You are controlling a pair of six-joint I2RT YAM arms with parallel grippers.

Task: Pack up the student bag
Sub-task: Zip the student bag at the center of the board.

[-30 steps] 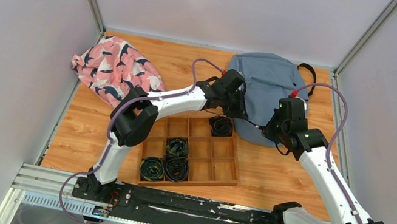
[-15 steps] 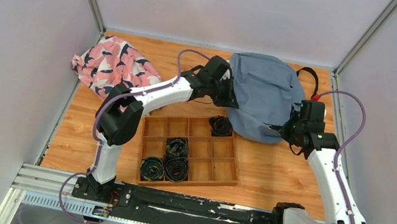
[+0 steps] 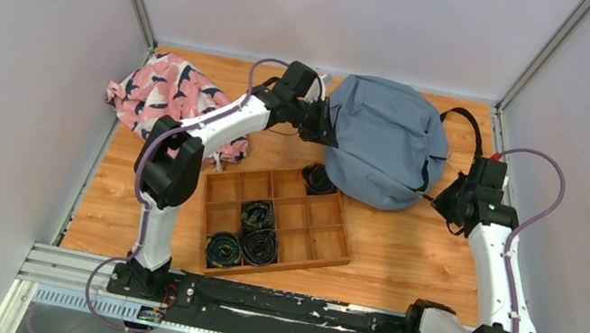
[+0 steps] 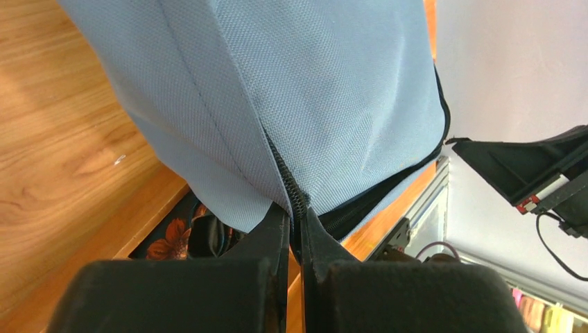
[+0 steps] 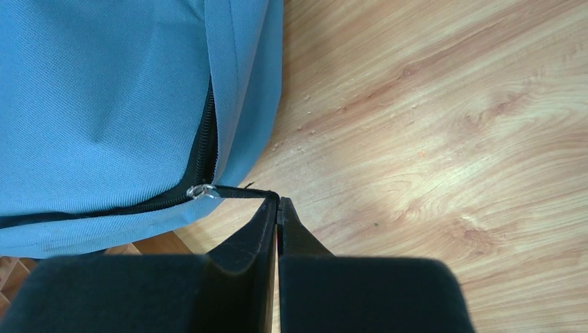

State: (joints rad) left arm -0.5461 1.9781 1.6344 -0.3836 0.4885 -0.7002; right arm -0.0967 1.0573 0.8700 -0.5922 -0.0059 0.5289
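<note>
The slate-blue student bag (image 3: 387,142) lies at the back of the table, partly over the far right corner of the wooden tray (image 3: 323,245). My left gripper (image 3: 322,130) is shut on the bag's left edge, pinching the fabric and zipper tape (image 4: 295,198) between its fingers. My right gripper (image 3: 444,193) is shut on the thin black zipper pull cord (image 5: 239,193), which runs taut from the silver slider (image 5: 201,191). The zipper (image 5: 202,142) shows dark along the bag (image 5: 104,104).
The tray holds several rolled dark floral cloths (image 3: 251,237), one (image 3: 321,180) next to the bag. A pink cloth with navy and white shapes (image 3: 170,103) lies at the back left. A black strap (image 3: 465,119) lies at the bag's far right.
My right gripper has moved right and outward, pulling the zipper cord. My left gripper has moved back and left with the bag's edge. The bag has spread wider.
</note>
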